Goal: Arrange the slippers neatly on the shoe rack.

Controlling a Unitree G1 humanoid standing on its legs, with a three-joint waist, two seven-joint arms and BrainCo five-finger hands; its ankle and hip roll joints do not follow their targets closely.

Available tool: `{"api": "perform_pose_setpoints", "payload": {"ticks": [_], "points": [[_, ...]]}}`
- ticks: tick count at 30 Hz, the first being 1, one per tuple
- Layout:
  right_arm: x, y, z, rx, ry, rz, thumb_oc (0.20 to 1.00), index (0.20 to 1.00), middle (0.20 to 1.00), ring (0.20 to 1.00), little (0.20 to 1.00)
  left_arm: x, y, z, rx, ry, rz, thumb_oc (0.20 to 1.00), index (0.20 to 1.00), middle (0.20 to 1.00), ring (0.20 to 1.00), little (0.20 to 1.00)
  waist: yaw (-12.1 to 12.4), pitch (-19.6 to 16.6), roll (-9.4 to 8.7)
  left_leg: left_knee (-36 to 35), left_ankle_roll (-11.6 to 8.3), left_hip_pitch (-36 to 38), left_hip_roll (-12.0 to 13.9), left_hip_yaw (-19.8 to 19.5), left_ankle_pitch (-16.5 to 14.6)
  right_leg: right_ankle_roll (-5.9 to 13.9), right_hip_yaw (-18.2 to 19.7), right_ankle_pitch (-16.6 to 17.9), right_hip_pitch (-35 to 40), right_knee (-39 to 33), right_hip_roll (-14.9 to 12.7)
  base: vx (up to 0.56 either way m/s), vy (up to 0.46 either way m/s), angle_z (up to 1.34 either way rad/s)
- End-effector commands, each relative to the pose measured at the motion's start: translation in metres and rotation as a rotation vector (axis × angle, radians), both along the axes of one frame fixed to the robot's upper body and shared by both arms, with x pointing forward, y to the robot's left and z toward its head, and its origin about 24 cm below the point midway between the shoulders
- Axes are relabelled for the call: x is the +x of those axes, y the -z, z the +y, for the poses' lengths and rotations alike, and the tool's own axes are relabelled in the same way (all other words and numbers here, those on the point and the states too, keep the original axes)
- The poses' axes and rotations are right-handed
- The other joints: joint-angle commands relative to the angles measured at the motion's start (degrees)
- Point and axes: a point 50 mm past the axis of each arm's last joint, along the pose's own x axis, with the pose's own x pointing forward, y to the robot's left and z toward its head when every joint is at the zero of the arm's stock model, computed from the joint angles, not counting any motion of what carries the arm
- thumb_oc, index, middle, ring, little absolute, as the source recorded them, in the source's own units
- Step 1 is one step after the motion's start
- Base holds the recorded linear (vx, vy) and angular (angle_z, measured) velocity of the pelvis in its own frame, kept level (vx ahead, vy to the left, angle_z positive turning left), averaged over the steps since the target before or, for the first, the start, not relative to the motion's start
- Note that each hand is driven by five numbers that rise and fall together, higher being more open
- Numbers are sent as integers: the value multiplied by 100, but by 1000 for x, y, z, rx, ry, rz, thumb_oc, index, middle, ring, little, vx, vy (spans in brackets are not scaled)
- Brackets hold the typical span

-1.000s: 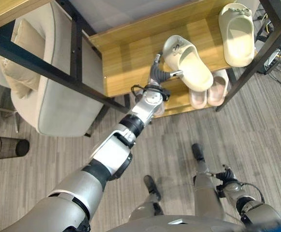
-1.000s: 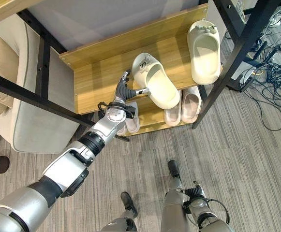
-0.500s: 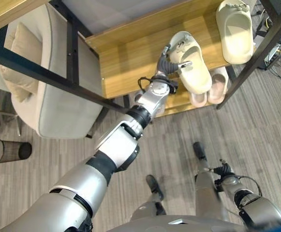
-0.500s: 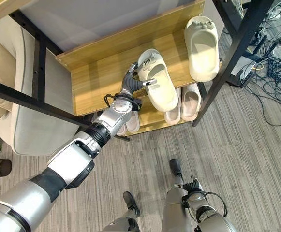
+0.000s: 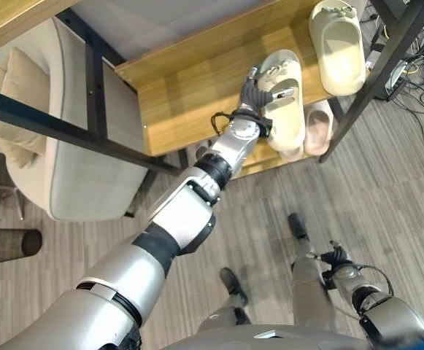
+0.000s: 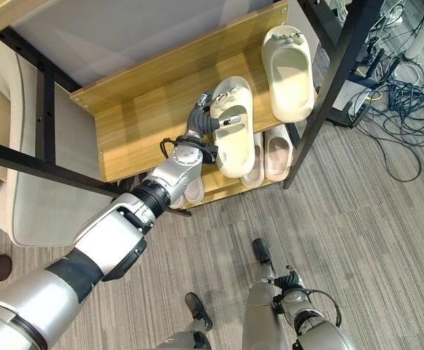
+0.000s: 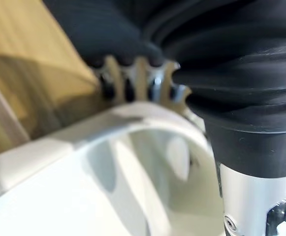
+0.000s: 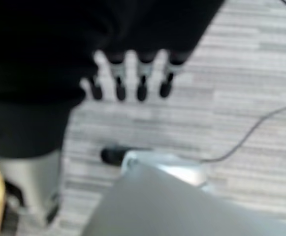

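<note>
Slippers half sorted: cream slipper (image 6: 233, 125) nudged by open left robot hand (image 5: 259, 95) on upper wooden shelf (image 6: 142, 127), just left of its mate (image 6: 287, 62). Right robot hand (image 5: 337, 257) low by the floor, fingers relaxed, holding nothing. Placing step in hand, probably; next, squaring it parallel to the mate, then drawing the hand back. Pink pair (image 5: 315, 127) on lower shelf. Left, beige armchair (image 5: 66, 146); grey plank floor (image 6: 387, 240); cables (image 6: 409, 109) at right.

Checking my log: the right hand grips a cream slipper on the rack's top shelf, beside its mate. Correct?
Not quite: the open left hand only nudges that cream slipper, as the right eye view shows. It is on the rack's top shelf beside its mate. The right hand hangs low, holding nothing.
</note>
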Motion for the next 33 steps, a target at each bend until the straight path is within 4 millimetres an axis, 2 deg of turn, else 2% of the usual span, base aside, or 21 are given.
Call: {"api": "perform_pose_setpoints", "payload": {"ticks": [1, 6, 7, 9, 10, 11, 16, 18, 19, 20, 22, 23, 24, 29, 32, 33], "points": [[2, 0, 2, -26, -35, 15, 1000, 1000, 1000, 1000, 1000, 7, -17, 1, 16, -70, 10, 1000, 1000, 1000, 1000, 1000, -193, 161, 268, 24, -400, 5, 573, -770, 267, 358, -461, -774, 143, 328, -142, 0, 0, 0], [-2, 1, 0, -25, -28, 16, 1000, 1000, 1000, 1000, 1000, 12, -28, 15, 45, -136, -40, 1000, 1000, 1000, 1000, 1000, -184, 126, 257, 24, -399, 17, 580, -800, 259, 352, -498, -788, 188, 315, -144, 0, 0, 0], [-5, 3, 0, -20, -29, 20, 1000, 1000, 1000, 1000, 1000, 14, -37, 23, 57, -168, -76, 1000, 1000, 1000, 1000, 1000, -167, 96, 244, 24, -400, 26, 581, -820, 261, 353, -526, -800, 210, 334, -150, 0, 0, 0], [-7, 4, -1, -17, -29, 21, 1000, 1000, 1000, 1000, 1000, 15, -42, 30, 62, -196, -101, 1000, 1000, 1000, 1000, 1000, -148, 80, 229, 24, -401, 42, 577, -836, 266, 348, -551, -821, 242, 347, -146, 0, 0, 0], [-8, 4, -1, -15, -29, 24, 1000, 1000, 1000, 1000, 1000, 16, -45, 34, 58, -211, -115, 1000, 1000, 1000, 1000, 1000, -133, 64, 221, 24, -402, 45, 582, -845, 266, 345, -569, -822, 268, 341, -145, -63, -65, -1], [-9, 5, 0, -11, -29, 26, 1000, 1000, 1000, 1000, 1000, 16, -50, 37, 43, -227, -135, 1000, 1000, 1000, 1000, 1000, -131, 71, 194, 24, -389, -12, 608, -842, 390, 294, -578, -682, 232, 321, -112, -67, -59, 0], [-20, 10, 1, 3, -24, 37, 1000, 1000, 1000, 1000, 1000, 15, -63, 51, 15, -293, -224, 1000, 1000, 1000, 1000, 1000, -111, 42, 145, 24, -387, 49, 610, -870, 368, 288, -623, -726, 328, 346, -105, -15, -23, 8], [-25, 12, 0, 20, 2, 34, 1000, 1000, 1000, 1000, 1000, 13, -53, 60, 8, -290, -243, 1000, 1000, 1000, 1000, 1000, -57, 26, 81, 24, -375, 156, 605, -921, 359, 296, -672, -765, 504, 358, -130, -5, -30, 6], [-25, 12, 0, 20, 2, 35, 1000, 1000, 1000, 1000, 1000, 13, -53, 60, 9, -290, -243, 1000, 1000, 1000, 1000, 1000, -58, 28, 81, 24, -375, 159, 605, -921, 358, 296, -673, -765, 508, 356, -130, -2, -20, 3], [-27, 12, -4, 19, 22, 39, 1000, 1000, 1000, 1000, 1000, 10, -40, 58, -1, -244, -238, 1000, 1000, 1000, 1000, 1000, -1, 27, 57, 24, -372, 253, 604, -951, 357, 296, -707, -793, 648, 366, -148, 1, -11, 9], [-30, 12, -8, 25, 55, 42, 1000, 1000, 1000, 1000, 1000, 2, -27, 54, 26, -200, -275, 1000, 1000, 1000, 1000, 1000, 57, 59, 9, 24, -366, 396, 578, -1021, 337, 297, -743, -839, 861, 387, -187, 2, -16, 13], [-30, 12, -8, 25, 55, 43, 1000, 1000, 1000, 1000, 1000, 2, -27, 54, 26, -200, -275, 1000, 1000, 1000, 1000, 1000, 55, 61, 8, 24, -366, 399, 577, -1022, 337, 298, -744, -840, 866, 386, -187, 7, -44, 13], [-32, 13, -9, 43, 91, 29, 1000, 1000, 1000, 1000, 1000, -9, -12, 62, 63, -184, -324, 1000, 1000, 1000, 1000, 1000, 116, 94, -66, 24, -370, 542, 566, -1081, 346, 287, -815, -889, 1080, 414, -197, 10, -44, 15], [-38, 15, -10, 65, 138, 22, 1000, 1000, 1000, 1000, 1000, -25, 6, 81, 78, -147, -361, 1000, 1000, 1000, 1000, 1000, 222, 69, -176, 24, -374, 780, 575, -1154, 359, 268, -904, -951, 1435, 419, -188, 6, -55, 15], [-43, 18, -5, 92, 151, 27, 1000, 1000, 1000, 1000, 1000, -47, 25, 96, 117, -88, -384, 1000, 1000, 1000, 1000, 1000, 373, -11, -279, 24, -378, 1074, 647, -1295, 548, 149, -1049, -1164, 1806, 624, -83, 2, -100, 19], [-43, 18, -5, 92, 151, 28, 1000, 1000, 1000, 1000, 1000, -47, 26, 96, 117, -88, -383, 1000, 1000, 1000, 1000, 1000, 367, -4, -280, 24, -381, 1084, 649, -1297, 547, 148, -1052, -1169, 1816, 628, -82, -1, -107, 15]]}}
